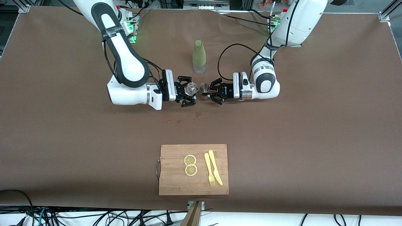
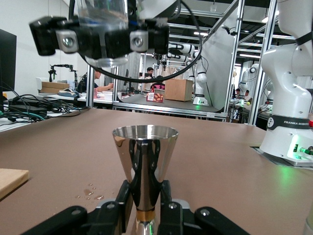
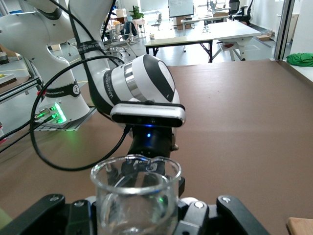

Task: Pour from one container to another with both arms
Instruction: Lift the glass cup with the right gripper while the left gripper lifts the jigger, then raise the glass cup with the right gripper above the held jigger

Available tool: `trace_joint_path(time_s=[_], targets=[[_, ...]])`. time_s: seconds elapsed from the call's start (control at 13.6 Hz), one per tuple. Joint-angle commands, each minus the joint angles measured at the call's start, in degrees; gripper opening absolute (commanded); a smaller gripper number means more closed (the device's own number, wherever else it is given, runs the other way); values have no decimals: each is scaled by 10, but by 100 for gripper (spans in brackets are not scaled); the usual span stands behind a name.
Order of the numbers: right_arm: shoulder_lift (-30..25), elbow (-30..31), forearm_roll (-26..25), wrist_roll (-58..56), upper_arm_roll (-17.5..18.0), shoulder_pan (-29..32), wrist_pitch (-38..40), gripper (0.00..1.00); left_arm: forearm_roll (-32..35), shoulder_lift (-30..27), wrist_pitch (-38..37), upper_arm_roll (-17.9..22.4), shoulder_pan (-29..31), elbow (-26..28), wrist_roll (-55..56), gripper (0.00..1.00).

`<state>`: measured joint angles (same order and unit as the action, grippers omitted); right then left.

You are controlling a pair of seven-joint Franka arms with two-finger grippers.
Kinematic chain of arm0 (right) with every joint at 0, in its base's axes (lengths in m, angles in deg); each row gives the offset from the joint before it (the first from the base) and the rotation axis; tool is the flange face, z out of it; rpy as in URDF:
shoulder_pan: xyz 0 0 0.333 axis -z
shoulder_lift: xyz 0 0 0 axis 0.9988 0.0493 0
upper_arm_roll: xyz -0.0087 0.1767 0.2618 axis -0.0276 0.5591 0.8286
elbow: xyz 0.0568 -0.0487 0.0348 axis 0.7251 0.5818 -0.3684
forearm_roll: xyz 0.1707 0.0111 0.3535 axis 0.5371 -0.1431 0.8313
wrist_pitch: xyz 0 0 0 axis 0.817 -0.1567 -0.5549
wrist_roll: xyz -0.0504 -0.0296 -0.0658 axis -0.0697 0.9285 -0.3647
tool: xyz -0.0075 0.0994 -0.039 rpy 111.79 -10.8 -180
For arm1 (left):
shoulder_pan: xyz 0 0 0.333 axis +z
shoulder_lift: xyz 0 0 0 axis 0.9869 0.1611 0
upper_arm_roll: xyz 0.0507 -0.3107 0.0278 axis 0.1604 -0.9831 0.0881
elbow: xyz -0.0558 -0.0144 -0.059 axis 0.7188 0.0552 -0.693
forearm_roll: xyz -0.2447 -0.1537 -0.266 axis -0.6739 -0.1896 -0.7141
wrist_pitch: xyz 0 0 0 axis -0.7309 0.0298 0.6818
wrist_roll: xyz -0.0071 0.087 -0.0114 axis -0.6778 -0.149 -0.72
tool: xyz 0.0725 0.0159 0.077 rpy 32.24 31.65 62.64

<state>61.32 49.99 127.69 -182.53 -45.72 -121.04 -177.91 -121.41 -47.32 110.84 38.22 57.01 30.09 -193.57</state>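
My right gripper (image 1: 192,91) is shut on the small clear glass (image 1: 190,89) over the middle of the table. In the right wrist view the glass (image 3: 135,193) stands upright between the black fingers (image 3: 54,210). My left gripper (image 1: 206,92) is shut on the waist of the steel jigger (image 1: 204,87), which it holds upright with its round rim up. The two vessels are close beside each other. In the left wrist view the jigger (image 2: 145,156) rises from my left gripper (image 2: 145,191), and the glass (image 2: 103,34) hangs higher than the jigger's rim. I cannot tell whether the glass holds liquid.
A tall green-sleeved bottle (image 1: 199,56) stands farther from the front camera than the grippers. Nearer, a few water drops (image 1: 179,121) wet the brown table cover. A wooden cutting board (image 1: 176,183) near the front edge carries two lemon slices (image 1: 190,164), a yellow fork (image 1: 209,171) and a knife (image 1: 215,166).
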Motion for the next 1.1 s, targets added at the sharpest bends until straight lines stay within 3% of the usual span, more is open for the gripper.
trace_joint_path(time_s=[0.0, 1.03], targets=[[-21, 15, 14, 21, -11, -23, -26, 0, -36, 17, 5, 3, -19, -20, -35, 0], [-55, 31, -53, 49, -19, -18, -40, 0, -37, 18, 5, 3, -19, -20, -40, 0]])
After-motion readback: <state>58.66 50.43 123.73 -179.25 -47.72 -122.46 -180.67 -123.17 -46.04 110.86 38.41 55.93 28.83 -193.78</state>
